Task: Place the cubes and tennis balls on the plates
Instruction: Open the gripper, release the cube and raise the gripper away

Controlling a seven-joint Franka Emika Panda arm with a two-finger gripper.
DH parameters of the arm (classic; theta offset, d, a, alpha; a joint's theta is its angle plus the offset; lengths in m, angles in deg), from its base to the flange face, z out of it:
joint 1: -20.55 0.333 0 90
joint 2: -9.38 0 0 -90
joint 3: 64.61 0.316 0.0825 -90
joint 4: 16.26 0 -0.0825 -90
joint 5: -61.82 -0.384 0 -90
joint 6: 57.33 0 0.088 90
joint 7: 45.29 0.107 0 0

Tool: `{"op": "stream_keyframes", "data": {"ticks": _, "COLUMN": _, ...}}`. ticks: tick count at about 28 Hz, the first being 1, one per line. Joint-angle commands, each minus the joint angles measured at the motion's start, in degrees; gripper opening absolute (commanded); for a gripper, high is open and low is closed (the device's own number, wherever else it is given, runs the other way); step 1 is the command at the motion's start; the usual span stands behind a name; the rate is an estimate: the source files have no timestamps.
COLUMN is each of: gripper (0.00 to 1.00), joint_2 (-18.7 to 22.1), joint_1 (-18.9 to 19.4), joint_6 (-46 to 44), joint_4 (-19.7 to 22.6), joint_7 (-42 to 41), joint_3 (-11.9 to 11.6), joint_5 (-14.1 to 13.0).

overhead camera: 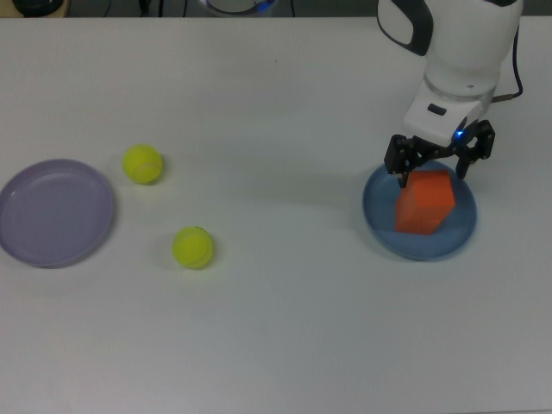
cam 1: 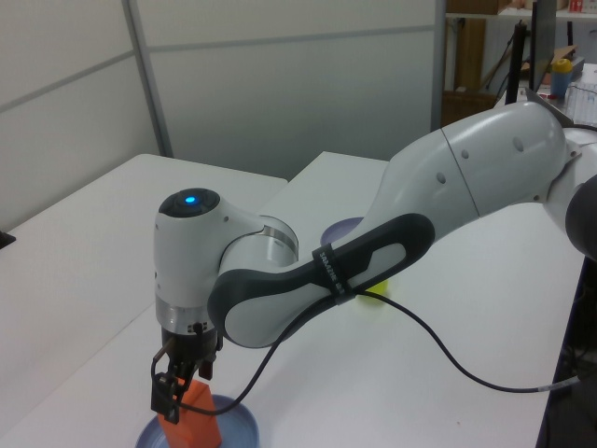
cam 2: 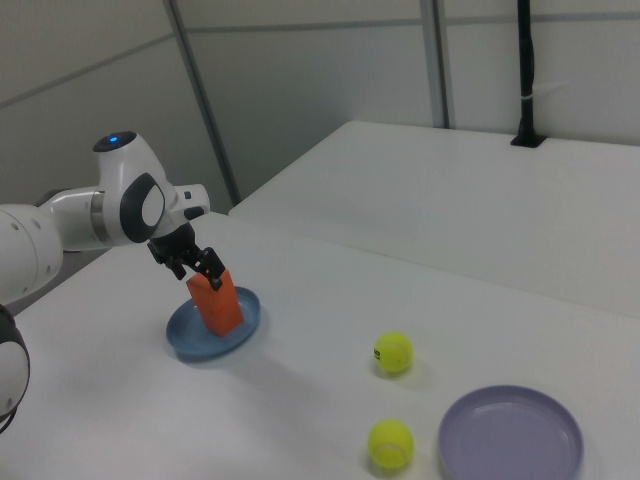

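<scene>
Two orange-red cubes stand stacked, leaning a little, on the blue plate at the top view's right. In the right view the cubes form a tall block on the blue plate. My gripper is open just above the upper cube, fingers spread to either side and not gripping it; the gripper shows the same in the right view. Two tennis balls lie on the table near the empty lavender plate at the top view's left.
In the left view my arm spans the table and hides most of the lavender plate and a tennis ball. Dark objects and cables sit at the top view's far edge.
</scene>
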Motion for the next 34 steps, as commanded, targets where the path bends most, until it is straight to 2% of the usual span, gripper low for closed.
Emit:
{"op": "stream_keyframes", "data": {"ticks": 1, "gripper": 1.00, "joint_2": 3.1, "joint_1": 0.1, "joint_6": -2.7, "joint_4": 0.0, "joint_7": 2.5, "joint_3": -0.1, "joint_5": 0.0}}
{"op": "stream_keyframes", "data": {"ticks": 4, "gripper": 1.00, "joint_2": 5.7, "joint_1": -1.3, "joint_6": -3.7, "joint_4": -0.1, "joint_7": 5.2, "joint_3": -0.8, "joint_5": 0.0}}
{"op": "stream_keyframes", "data": {"ticks": 9, "gripper": 1.00, "joint_2": 9.3, "joint_1": -5.0, "joint_6": -7.3, "joint_4": 0.0, "joint_7": 4.0, "joint_3": -1.2, "joint_5": -0.7}}
{"op": "stream_keyframes", "data": {"ticks": 10, "gripper": 1.00, "joint_2": 10.5, "joint_1": -6.7, "joint_6": -9.3, "joint_4": 0.1, "joint_7": 1.9, "joint_3": -2.3, "joint_5": -0.9}}
{"op": "stream_keyframes", "data": {"ticks": 13, "gripper": 1.00, "joint_2": 11.4, "joint_1": -7.3, "joint_6": -12.2, "joint_4": 0.2, "joint_7": -2.1, "joint_3": -6.3, "joint_5": -2.8}}
{"op": "stream_keyframes", "data": {"ticks": 14, "gripper": 1.00, "joint_2": 12.2, "joint_1": -7.3, "joint_6": -13.8, "joint_4": 0.3, "joint_7": -5.3, "joint_3": -10.2, "joint_5": -5.9}}
{"op": "stream_keyframes", "data": {"ticks": 17, "gripper": 1.00, "joint_2": 14.1, "joint_1": -7.2, "joint_6": -15.7, "joint_4": 2.0, "joint_7": -11.1, "joint_3": -16.5, "joint_5": -11.2}}
{"op": "stream_keyframes", "data": {"ticks": 19, "gripper": 1.00, "joint_2": 17.0, "joint_1": -7.2, "joint_6": -15.9, "joint_4": 6.4, "joint_7": -15.0, "joint_3": -20.8, "joint_5": -14.0}}
{"op": "stream_keyframes", "data": {"ticks": 26, "gripper": 1.00, "joint_2": 23.9, "joint_1": -7.3, "joint_6": -14.8, "joint_4": 17.6, "joint_7": -19.8, "joint_3": -26.8, "joint_5": -14.2}}
{"op": "stream_keyframes", "data": {"ticks": 29, "gripper": 1.00, "joint_2": 26.3, "joint_1": -7.3, "joint_6": -11.6, "joint_4": 22.3, "joint_7": -20.7, "joint_3": -28.5, "joint_5": -14.3}}
{"op": "stream_keyframes", "data": {"ticks": 30, "gripper": 1.00, "joint_2": 27.4, "joint_1": -7.3, "joint_6": -8.9, "joint_4": 25.1, "joint_7": -21.5, "joint_3": -29.6, "joint_5": -14.3}}
{"op": "stream_keyframes", "data": {"ticks": 34, "gripper": 1.00, "joint_2": 27.5, "joint_1": -7.3, "joint_6": -6.2, "joint_4": 28.4, "joint_7": -24.7, "joint_3": -32.0, "joint_5": -14.5}}
